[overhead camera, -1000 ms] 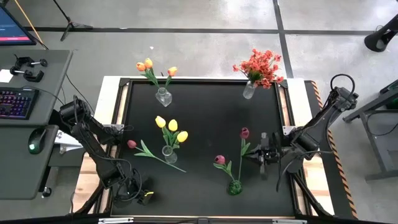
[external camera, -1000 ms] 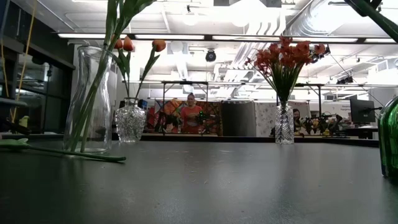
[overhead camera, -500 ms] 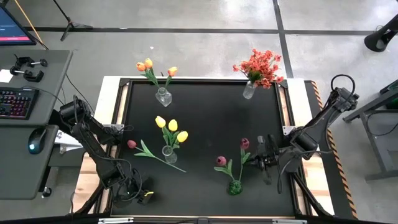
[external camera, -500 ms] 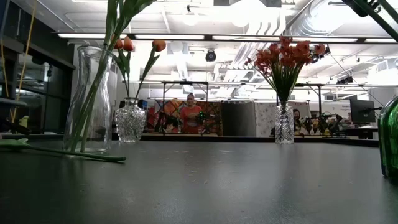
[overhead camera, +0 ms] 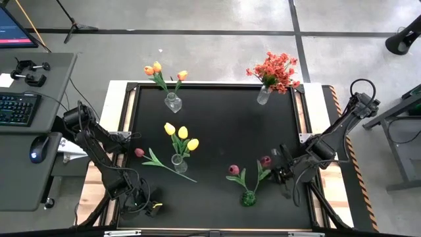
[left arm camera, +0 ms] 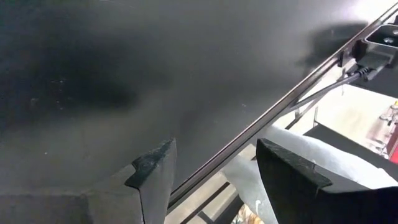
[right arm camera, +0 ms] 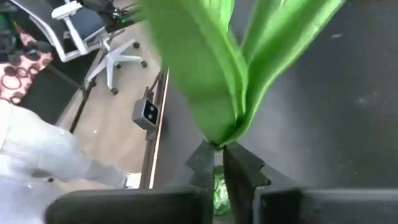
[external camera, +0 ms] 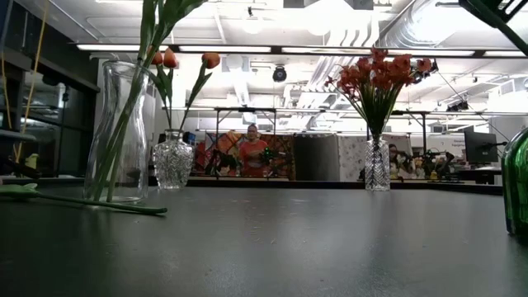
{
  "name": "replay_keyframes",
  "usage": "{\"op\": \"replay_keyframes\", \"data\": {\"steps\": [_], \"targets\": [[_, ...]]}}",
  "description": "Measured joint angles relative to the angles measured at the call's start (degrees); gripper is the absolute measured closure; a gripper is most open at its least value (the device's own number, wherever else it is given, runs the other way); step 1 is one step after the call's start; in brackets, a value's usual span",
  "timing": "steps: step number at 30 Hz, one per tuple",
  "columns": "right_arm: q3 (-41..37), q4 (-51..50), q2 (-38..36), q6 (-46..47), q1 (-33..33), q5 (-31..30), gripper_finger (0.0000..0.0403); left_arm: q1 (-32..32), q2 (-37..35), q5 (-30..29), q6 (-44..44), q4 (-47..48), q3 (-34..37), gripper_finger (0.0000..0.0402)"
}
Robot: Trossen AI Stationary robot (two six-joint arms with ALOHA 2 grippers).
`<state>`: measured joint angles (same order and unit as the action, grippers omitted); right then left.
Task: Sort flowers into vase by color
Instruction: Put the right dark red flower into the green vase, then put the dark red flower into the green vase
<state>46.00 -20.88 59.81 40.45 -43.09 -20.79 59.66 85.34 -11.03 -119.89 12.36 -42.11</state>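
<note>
My right gripper (overhead camera: 273, 174) is shut on a dark pink tulip (overhead camera: 265, 160) just above the green vase (overhead camera: 248, 197), near the table's near right side. A second pink tulip (overhead camera: 233, 170) stands in that vase. A third pink tulip (overhead camera: 139, 152) lies flat on the mat, its stem (overhead camera: 172, 167) running past the clear vase of yellow tulips (overhead camera: 181, 134). Orange tulips (overhead camera: 156, 68) and red-orange sprays (overhead camera: 275, 70) stand in vases at the far edge. My left gripper (left arm camera: 214, 171) is open, parked off the near left corner. My right gripper pinches the pink tulip's stem right below the base of its leaves (right arm camera: 219, 142) between the two fingers. The fingers come level from the table's right and lie across the stem. The tulip leans, head up, with its lower stem going down toward the green vase (right arm camera: 219, 186).
The yellow tulips' clear vase (external camera: 120, 132) stands tall at mid-left, and the green vase (external camera: 518, 186) sits at the low view's right edge. The far vases (overhead camera: 172, 102) (overhead camera: 264, 96) stand on the mat's far edge. A person sits in the room beyond the table.
My right gripper has moved toward the table's near edge, carrying the pink tulip with it. The tulip's head has shifted toward the near edge and a little right, closer to the green vase, and the flower leans more.
</note>
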Motion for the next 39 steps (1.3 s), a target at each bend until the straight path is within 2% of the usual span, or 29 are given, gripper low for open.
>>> {"op": "replay_keyframes", "data": {"steps": [6, 10, 13, 19, 24, 34, 39], "targets": [[0.0, 0.3, 0.0, 3.0, 0.0, 1.2, 0.0269, 0.0, 0.0, 1.7, 0.1, -0.2, 0.0, 0.0193], [0.0, 0.5, 0.0, 3.3, 0.0, 6.7, 0.0192, 0.0, 0.0, 2.5, 0.1, -0.2, 0.0, 0.0193], [0.0, 0.1, 0.0, 4.6, 0.0, 10.7, 0.0156, 0.0, 0.0, 3.0, 0.1, -0.2, 0.0, 0.0193], [0.0, -0.8, 0.0, 9.0, 0.0, 15.9, 0.0144, 0.0, -1.7, 3.0, 1.6, -0.2, 0.0, 0.0193], [0.0, -2.0, 0.0, 12.6, 0.0, 21.6, 0.0144, -0.6, -6.6, 2.1, 4.3, -0.2, 0.0, 0.0193], [0.0, -8.0, 0.0, 22.9, -0.1, 29.1, 0.0144, -3.8, -17.3, -11.8, 7.8, -0.2, 0.0, 0.0193], [0.0, -11.7, 0.0, 29.4, -0.1, 30.7, 0.0144, -7.3, -18.8, -13.4, 16.5, -0.2, 0.0, 0.0193]]}}
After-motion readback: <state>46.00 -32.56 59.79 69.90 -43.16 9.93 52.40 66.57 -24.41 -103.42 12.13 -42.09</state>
